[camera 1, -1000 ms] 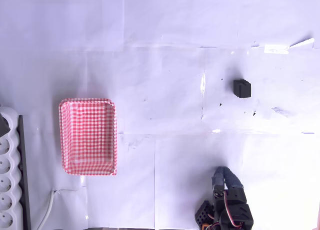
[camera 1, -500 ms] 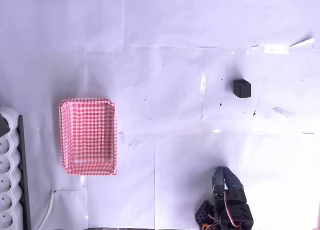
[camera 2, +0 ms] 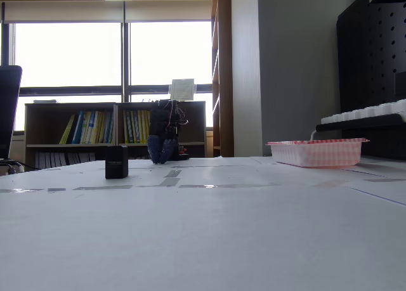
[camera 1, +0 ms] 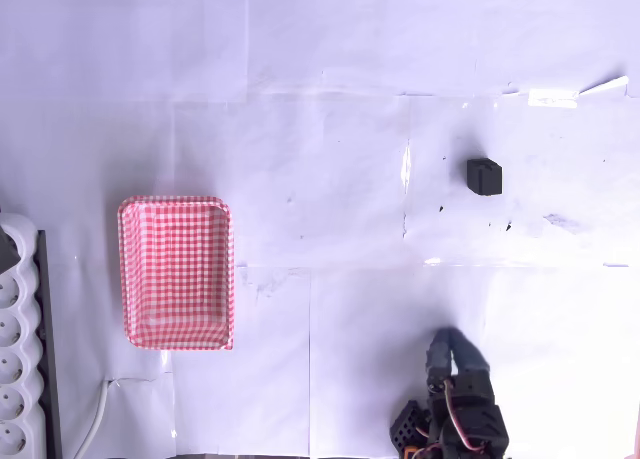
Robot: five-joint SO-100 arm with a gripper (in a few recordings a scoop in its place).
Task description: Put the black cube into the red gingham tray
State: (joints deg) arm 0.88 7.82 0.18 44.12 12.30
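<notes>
**Black cube alone on the paper, tray apart from it**

The black cube (camera 1: pixel 484 176) is a small, matte, dark block with near-square faces and slightly softened edges. In the overhead view its top face looks a shade lighter than the side facing the bottom of the picture. In the fixed view (camera 2: pixel 117 161) it stands flat on the table as a plain dark block, its front face in shadow against the bright windows; no marking can be made out on it at this size.

Taking the red gingham tray (camera 1: pixel 177 273) as the landmark: in the overhead view the cube lies well apart from the tray, far to its right and a little higher in the picture, with bare white paper between them. The tray is a shallow rectangle with rounded corners and a raised rim, checked red and white, and nothing lies in it. In the fixed view the tray (camera 2: pixel 316 151) sits at the right and the cube well to its left.

The gripper (camera 1: pixel 447 351) is far to the right of the tray and lower in the overhead view, well below the cube and touching nothing. Its bluish fingers look close together, but whether they meet I cannot tell. A white power strip (camera 1: pixel 17 379) lies just left of the tray.
</notes>
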